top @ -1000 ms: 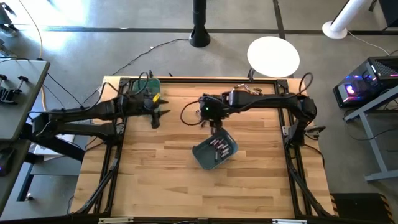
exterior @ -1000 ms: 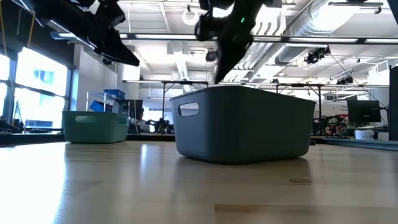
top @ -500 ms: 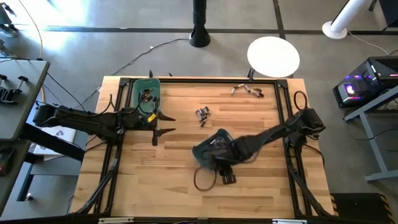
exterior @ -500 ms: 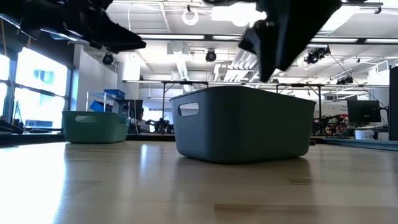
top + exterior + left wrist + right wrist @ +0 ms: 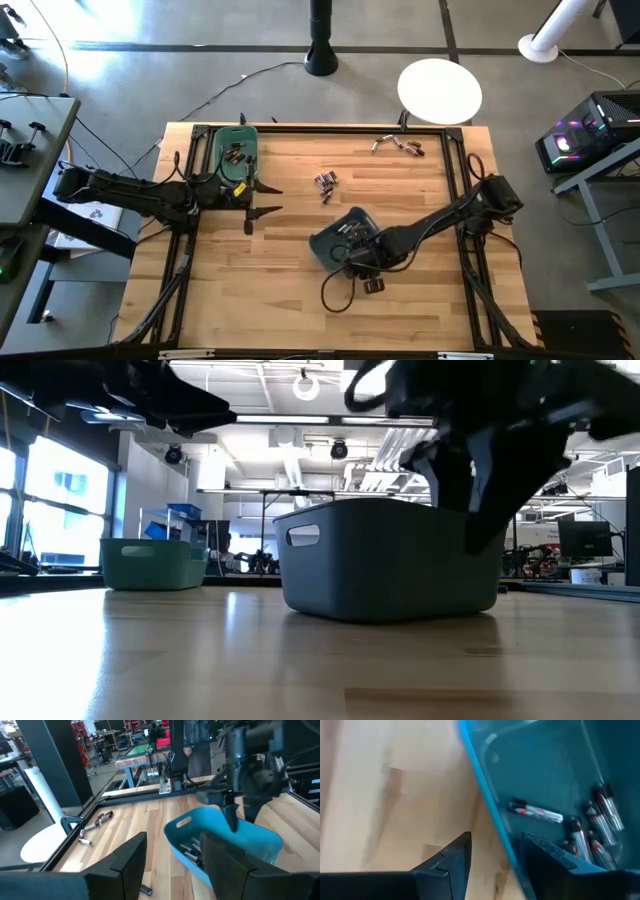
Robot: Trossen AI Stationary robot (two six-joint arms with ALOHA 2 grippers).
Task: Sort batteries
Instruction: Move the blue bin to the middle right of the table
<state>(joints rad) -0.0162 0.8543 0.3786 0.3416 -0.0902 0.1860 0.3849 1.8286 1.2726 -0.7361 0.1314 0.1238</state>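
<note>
From above, our right arm covers part of the teal rectangular plastic bin (image 5: 340,243), hiding some small silvery and copper-brown cylindrical batteries (image 5: 592,827) inside. Our right claw (image 5: 492,851) hangs open and empty over its near rim; our left claw (image 5: 262,200), also open and empty, hovers beside the green plastic bin (image 5: 232,152) on the wooden bench (image 5: 290,300).

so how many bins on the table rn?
2. The green bin sits at the far left corner by the left arm; the teal bin sits mid-table under the right arm. None look hidden.
</note>
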